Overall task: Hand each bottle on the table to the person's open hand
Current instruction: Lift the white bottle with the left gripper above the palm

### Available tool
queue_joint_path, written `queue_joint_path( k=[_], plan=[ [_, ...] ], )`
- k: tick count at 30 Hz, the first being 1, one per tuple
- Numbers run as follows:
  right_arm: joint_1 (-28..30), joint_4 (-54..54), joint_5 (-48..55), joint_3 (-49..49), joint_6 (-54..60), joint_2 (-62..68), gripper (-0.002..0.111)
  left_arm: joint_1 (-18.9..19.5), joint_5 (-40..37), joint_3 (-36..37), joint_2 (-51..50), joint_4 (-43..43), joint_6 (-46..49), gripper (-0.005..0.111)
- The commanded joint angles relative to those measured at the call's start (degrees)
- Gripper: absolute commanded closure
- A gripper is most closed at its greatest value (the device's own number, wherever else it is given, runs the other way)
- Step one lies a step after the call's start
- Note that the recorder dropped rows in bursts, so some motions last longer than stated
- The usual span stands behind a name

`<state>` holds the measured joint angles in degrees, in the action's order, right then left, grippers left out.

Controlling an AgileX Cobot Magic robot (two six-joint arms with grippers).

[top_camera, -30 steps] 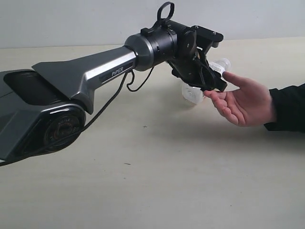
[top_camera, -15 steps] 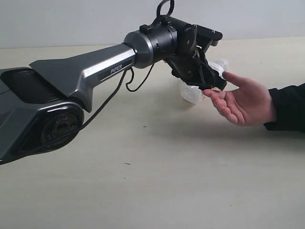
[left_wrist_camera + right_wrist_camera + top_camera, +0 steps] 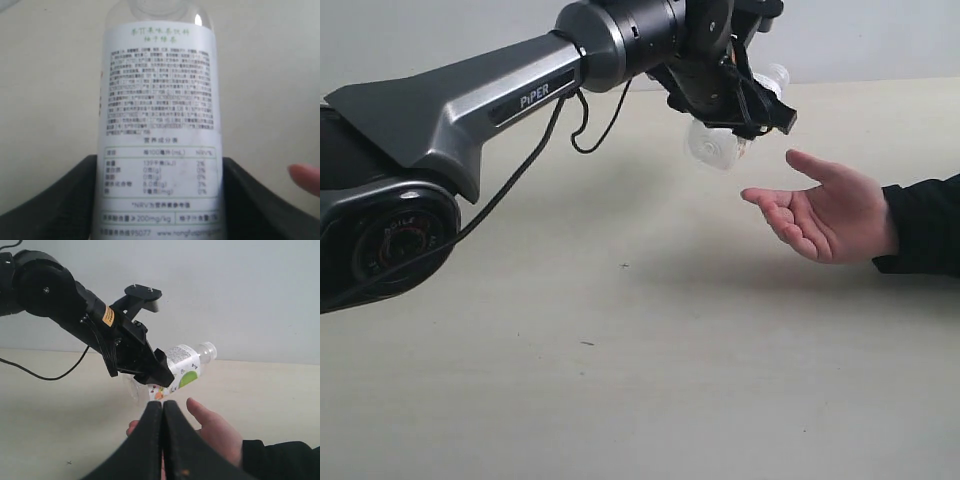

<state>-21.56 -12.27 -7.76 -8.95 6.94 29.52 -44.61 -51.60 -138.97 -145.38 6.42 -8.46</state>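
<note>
One bottle (image 3: pixel 710 150) — white-labelled — clamped in the left end effector (image 3: pixel 159 200), near the open hand (image 3: pixel 830 215), not touching; right end effector (image 3: pixel 162 440) closed, empty.

The bottle (image 3: pixel 160 125) is showing clear plastic with a white label, dense black print and pale green lettering. The left arm (image 3: pixel 470 100) is looking silver-grey and black, the table (image 3: pixel 670 380) is sitting plain beige, the sleeve (image 3: pixel 925 225) is reading black.
</note>
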Motion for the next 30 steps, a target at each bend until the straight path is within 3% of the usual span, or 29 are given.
queue_joint_path(
  k=[1,9,19,30],
  plan=[
    [0.25,0.27,-0.33,0.23,0.08,-0.15,0.108,-0.31,-3.35,-0.21,2.51,5.12,-4.32,0.107],
    [0.25,0.27,-0.33,0.23,0.08,-0.15,0.108,-2.40,-6.41,-0.21,5.27,6.63,-9.88,0.107],
    [0.25,0.27,-0.33,0.23,0.08,-0.15,0.108,-6.22,-16.32,-0.21,9.02,10.73,-13.42,0.107],
    [0.25,0.27,-0.33,0.23,0.08,-0.15,0.108,-14.63,-18.36,-0.21,11.77,20.19,-17.99,0.107]
  ],
)
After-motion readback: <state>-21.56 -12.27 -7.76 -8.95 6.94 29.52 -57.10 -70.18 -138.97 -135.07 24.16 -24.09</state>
